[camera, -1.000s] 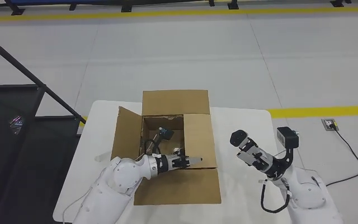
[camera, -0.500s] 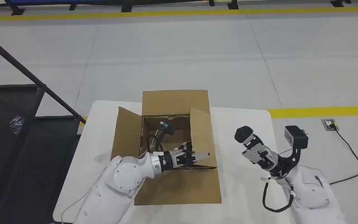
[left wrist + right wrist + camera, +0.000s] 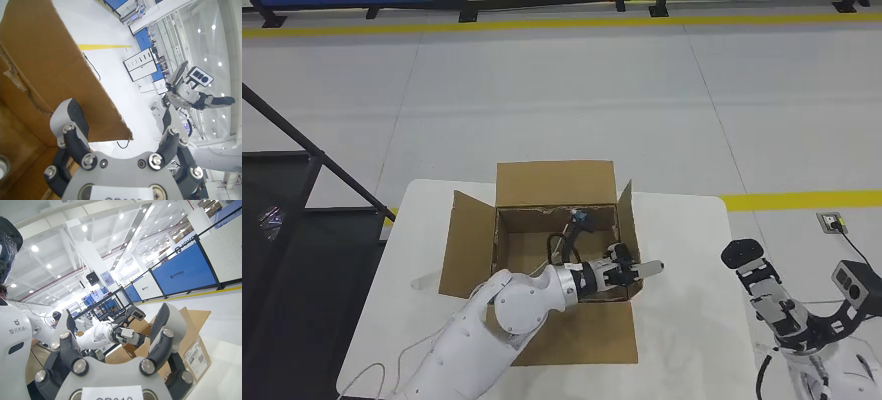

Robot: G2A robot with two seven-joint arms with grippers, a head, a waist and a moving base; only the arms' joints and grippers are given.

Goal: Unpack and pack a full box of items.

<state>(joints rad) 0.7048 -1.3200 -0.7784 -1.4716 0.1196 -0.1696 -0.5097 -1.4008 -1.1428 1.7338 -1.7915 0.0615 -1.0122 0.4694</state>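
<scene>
**Station State: Box Open, Left Gripper at Right Flap**

**Surface and room.** A white table (image 3: pixel 682 320) stood on a pale floor (image 3: pixel 542 90) crossed by a yellow line (image 3: pixel 802 199). A black frame (image 3: pixel 302 140) stood off the table's left side, and blue partition panels (image 3: pixel 183 277) lined the hall behind. The cardboard box (image 3: pixel 554 182) sat at the middle of the table with its top open. Its far, near and left flaps were folded outward, and its right flap (image 3: pixel 625 212) stood nearly upright.

**Arm pose.** The left arm lay across the near part of the box. The left gripper (image 3: pixel 121 106) was spread wide and held nothing. One finger was on the inner side of the right flap, the other was outside it, and the flap's free corner lay between them. The right gripper (image 3: pixel 115 311) was raised above the table's right edge, well apart from the box. It was also spread wide and empty.
</scene>
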